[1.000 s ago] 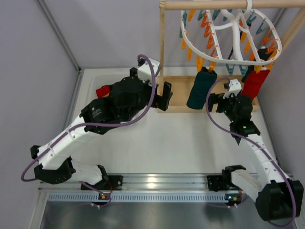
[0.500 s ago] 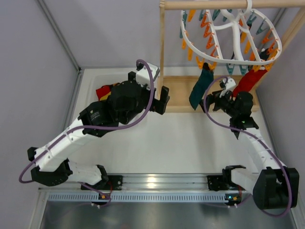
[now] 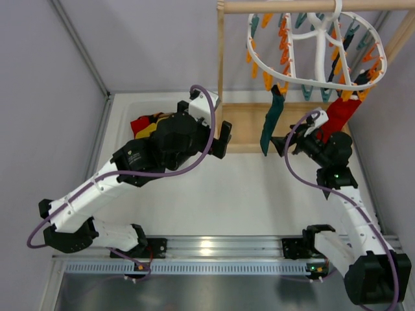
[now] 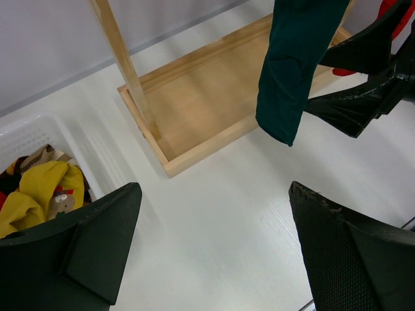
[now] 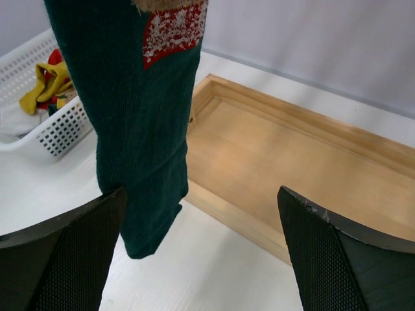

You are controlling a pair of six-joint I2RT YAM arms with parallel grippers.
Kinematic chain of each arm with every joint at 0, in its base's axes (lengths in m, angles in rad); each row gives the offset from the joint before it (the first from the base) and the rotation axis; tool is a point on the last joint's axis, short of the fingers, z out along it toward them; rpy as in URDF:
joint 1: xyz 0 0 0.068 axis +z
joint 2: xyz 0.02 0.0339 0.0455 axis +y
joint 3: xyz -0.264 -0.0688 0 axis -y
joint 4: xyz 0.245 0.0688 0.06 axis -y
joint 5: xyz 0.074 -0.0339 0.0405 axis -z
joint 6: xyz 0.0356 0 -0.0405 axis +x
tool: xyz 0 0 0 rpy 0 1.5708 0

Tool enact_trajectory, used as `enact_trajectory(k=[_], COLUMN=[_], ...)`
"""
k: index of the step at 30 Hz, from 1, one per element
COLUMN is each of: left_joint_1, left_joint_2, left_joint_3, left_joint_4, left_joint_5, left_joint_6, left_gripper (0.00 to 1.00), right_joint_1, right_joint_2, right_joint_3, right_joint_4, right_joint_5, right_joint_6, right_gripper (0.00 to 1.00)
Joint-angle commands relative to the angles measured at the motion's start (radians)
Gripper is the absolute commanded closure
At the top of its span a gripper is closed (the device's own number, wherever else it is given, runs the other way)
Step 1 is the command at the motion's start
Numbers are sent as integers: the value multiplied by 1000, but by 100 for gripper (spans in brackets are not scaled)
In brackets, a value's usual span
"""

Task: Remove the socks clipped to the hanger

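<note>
The white oval hanger [image 3: 311,48] with orange and teal clips hangs from the wooden rod. A dark teal sock [image 3: 271,126] hangs clipped at its near left, and a red sock [image 3: 340,111] at its near right. My right gripper [image 3: 295,144] is open and empty, just right of the teal sock's lower end. In the right wrist view the teal sock [image 5: 139,116] hangs at the left finger, with the gripper [image 5: 201,194] wide open. My left gripper [image 3: 224,139] is open and empty left of the sock. It [image 4: 214,194] faces the teal sock [image 4: 295,71] from a distance.
The wooden stand's post [image 3: 220,58] and tray base [image 3: 249,123] stand under the hanger. A white basket [image 3: 126,113] at the back left holds yellow and red socks [image 3: 148,123]. It also shows in the left wrist view [image 4: 26,133] and the right wrist view [image 5: 58,126].
The hanger has swung and turned, and the teal sock now hangs edge-on. My right gripper has shifted slightly left and up beside it. The left arm has barely moved.
</note>
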Motion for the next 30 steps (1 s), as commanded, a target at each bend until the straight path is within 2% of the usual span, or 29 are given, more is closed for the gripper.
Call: enact_trajectory(k=[1, 14, 22, 27, 30], left_joint_1=[1, 1, 1, 1, 1], left_joint_2=[-34, -46, -48, -59, -60], left_joint_3=[-5, -34, -48, -61, -58], left_joint_4=[34, 36, 36, 36, 36], left_joint_5=[7, -4, -4, -15, -9], left_joint_6=[-10, -12, -8, -4, -7], left_gripper=[1, 1, 1, 1, 1], right_joint_1=[-14, 3, 21, 24, 41], right_joint_2=[3, -56, 28, 72, 120], right_joint_3=[10, 3, 49, 72, 69], right_joint_4=[10, 3, 18, 41, 81], right_joint_5=[-11, -30, 194, 139, 60], right_joint_6=[43, 89, 55, 44, 26], right_gripper=[7, 6, 6, 7, 13])
